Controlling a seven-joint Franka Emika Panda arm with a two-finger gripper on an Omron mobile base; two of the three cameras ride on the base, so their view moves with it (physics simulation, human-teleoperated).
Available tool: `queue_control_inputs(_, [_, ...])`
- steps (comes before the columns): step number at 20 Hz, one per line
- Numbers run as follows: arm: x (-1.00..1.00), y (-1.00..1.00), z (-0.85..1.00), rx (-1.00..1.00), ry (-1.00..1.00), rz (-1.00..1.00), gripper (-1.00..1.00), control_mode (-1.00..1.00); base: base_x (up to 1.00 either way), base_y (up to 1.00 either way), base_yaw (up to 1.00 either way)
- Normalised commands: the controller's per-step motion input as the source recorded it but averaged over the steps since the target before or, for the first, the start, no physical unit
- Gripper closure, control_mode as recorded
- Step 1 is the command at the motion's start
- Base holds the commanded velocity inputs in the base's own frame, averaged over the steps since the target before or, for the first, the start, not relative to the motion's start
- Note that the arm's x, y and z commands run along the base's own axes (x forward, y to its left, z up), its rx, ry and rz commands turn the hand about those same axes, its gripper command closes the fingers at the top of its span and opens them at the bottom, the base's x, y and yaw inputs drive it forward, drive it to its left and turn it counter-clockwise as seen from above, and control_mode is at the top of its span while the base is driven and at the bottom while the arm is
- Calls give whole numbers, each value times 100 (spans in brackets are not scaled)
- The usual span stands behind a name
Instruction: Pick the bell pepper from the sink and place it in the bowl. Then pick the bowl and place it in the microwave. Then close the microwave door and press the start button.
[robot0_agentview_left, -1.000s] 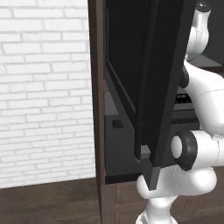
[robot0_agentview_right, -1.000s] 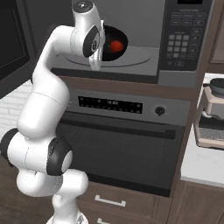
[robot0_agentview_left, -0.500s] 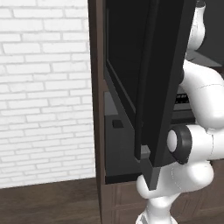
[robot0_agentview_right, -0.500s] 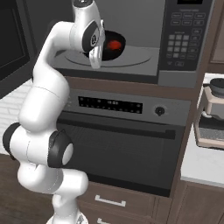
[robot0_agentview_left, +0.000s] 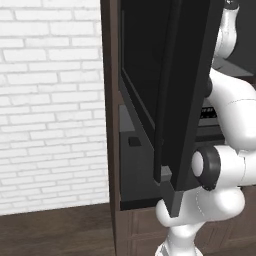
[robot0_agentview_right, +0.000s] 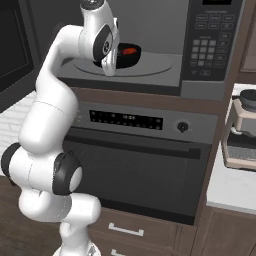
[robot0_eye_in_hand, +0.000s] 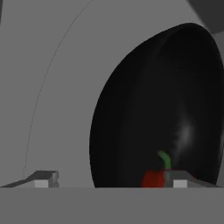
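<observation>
Gripper (robot0_eye_in_hand: 111, 179) spread wide, fingertips (robot0_eye_in_hand: 43, 178) far apart, clamped on nothing. Right in front of it sits the black bowl (robot0_eye_in_hand: 153, 109), one tip beside the rim and the other over the bowl's inside. Down in the bowl lies the red bell pepper (robot0_eye_in_hand: 153, 178), green stem poking up. From the right base view, the bowl (robot0_agentview_right: 129, 54) rests on the round turntable (robot0_agentview_right: 150, 66) inside the open microwave (robot0_agentview_right: 210, 75), the pepper (robot0_agentview_right: 130, 50) showing red above its rim, the wrist just beside it. The microwave door (robot0_agentview_left: 185, 90) hangs swung out, open, in the left base view. Below, the oven (robot0_agentview_right: 135, 170) with its knob.
</observation>
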Motion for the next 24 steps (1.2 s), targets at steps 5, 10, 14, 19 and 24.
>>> queue_control_inputs(5, [-8,0,8,0,-7,0,-100,-100,0,0,0])
queue_control_inputs(10, [-54,1,-1,0,-12,0,-100,-100,0,0,0])
queue_control_inputs(14, [-69,4,-24,-2,-11,0,-100,-100,0,0,0])
queue_control_inputs(19, [-73,4,-36,-1,-9,0,-100,-100,0,0,0])
queue_control_inputs(24, [-80,3,-12,0,-3,0,-100,-100,0,0,0])
